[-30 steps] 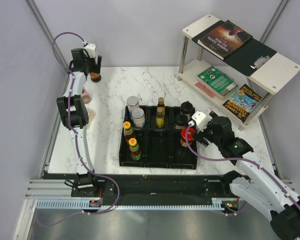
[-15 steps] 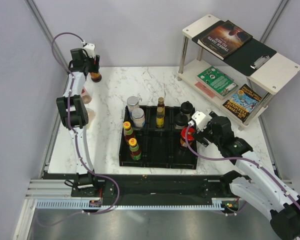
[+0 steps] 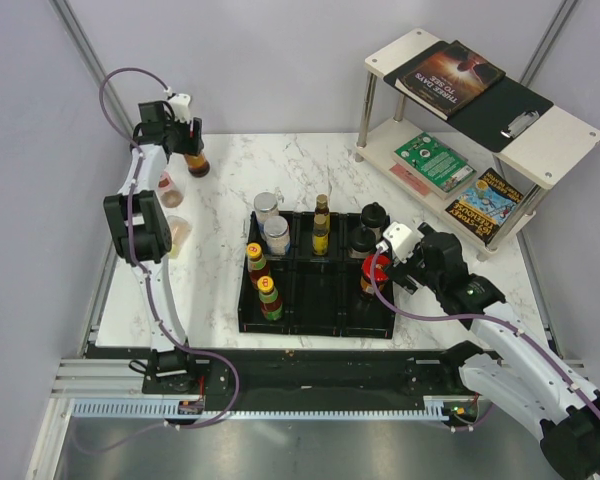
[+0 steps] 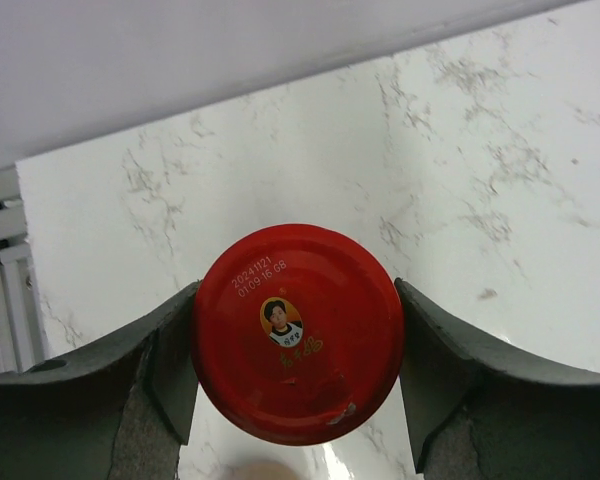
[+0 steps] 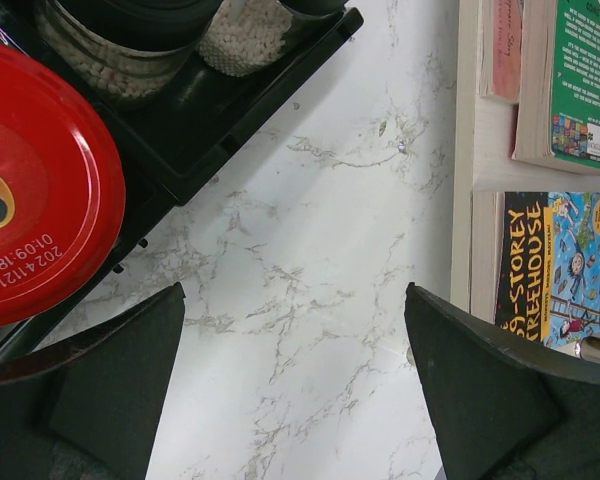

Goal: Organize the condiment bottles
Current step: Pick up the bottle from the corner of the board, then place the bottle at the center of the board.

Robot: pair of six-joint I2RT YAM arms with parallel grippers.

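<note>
Two arms: the left arm [image 3: 140,215] is stretched to the far left corner of the bench [image 3: 215,290]; the right arm [image 3: 500,335] is bent in beside the tray.
Left jaws: clamped on a red-capped jar [image 4: 297,333], with a dark finger [image 4: 165,375] pressed against each side of its cap.
Red-capped jar: upright at the far left corner of the bench, well apart from the tray; I cannot tell whether its base rests on the marble.
Right jaws: spread wide, with only bare marble between them, hanging just past the tray's right edge.
Second red-capped jar [image 3: 373,268]: upright in the tray's right-hand column, just beside the right jaws and not gripped.
Black compartmented tray [image 3: 315,326]: sits mid-bench in front of both arms.
Yellow-capped sauce bottles [image 3: 270,293]: two in the left column, one behind the other.
Silver-lidded clear jars [image 3: 277,233]: two at the tray's far left corner.
Slim dark bottles [image 3: 321,236]: two at the far end of the middle column.
Black-lidded jars [image 3: 363,240]: two at the far right corner, filled with pale grains.
Pale jars [image 3: 177,232]: two by the bench's left edge, partly hidden behind the left arm.
White shelf [image 3: 570,140]: two tiers at the far right, with books on both levels, a Storey Treehouse book [image 5: 560,262] on the lower one.
</note>
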